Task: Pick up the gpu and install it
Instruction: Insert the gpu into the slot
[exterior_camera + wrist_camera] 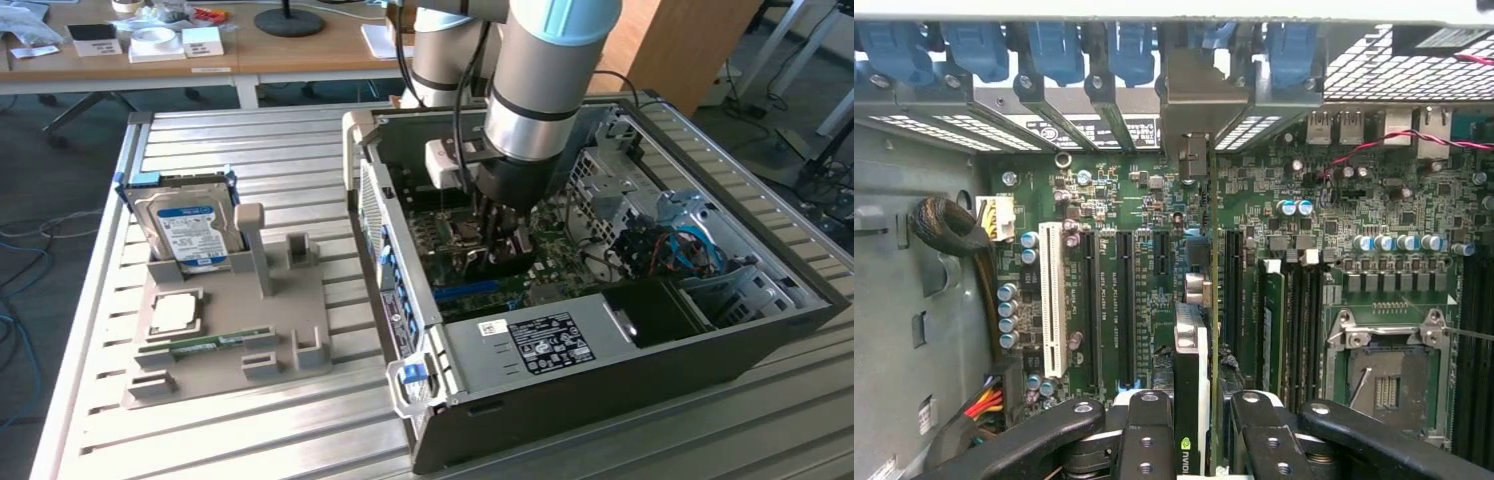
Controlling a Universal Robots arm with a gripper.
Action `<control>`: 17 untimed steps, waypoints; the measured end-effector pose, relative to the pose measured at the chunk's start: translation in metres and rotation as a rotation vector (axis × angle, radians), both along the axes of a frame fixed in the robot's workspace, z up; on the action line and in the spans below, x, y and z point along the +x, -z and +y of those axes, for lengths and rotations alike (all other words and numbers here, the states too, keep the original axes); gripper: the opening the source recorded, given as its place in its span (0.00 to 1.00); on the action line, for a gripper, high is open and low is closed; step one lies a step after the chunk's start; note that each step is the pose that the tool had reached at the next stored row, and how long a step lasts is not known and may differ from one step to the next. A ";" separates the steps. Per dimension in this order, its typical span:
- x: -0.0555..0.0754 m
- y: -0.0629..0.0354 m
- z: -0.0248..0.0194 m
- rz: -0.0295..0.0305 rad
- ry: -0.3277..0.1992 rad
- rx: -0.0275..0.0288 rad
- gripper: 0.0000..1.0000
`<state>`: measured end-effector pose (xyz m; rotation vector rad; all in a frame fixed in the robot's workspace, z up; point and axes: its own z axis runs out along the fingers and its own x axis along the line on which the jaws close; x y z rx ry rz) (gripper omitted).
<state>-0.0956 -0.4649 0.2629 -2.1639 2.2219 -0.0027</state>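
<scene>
Ribbed metal table [240,140] carries an open computer case [747,340] and, at the exterior view's left, a grey holder [227,340] with a hard drive [187,228]. Inside the case the gripper [1194,425] is closed narrow on the gpu [1192,350], which stands on edge over the motherboard [1334,200]. It is perhaps already touching a slot, but this is not clear.

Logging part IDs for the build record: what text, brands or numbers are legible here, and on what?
"NVIDI", cut off by the frame edge: on the thin dark gpu card held in the black gripper.
Blue-and-white label on the silver hard drive: too small to read.
Black label on the grey power supply: blurred, unreadable.
White print beside the green motherboard's slots: too small to read.
</scene>
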 end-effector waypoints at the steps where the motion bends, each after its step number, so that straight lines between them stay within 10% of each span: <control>1: 0.000 0.0002 0.0000 -0.0001 0.000 0.0001 0.26; 17: -0.003 0.0025 0.0000 -0.0001 0.002 -0.0007 0.26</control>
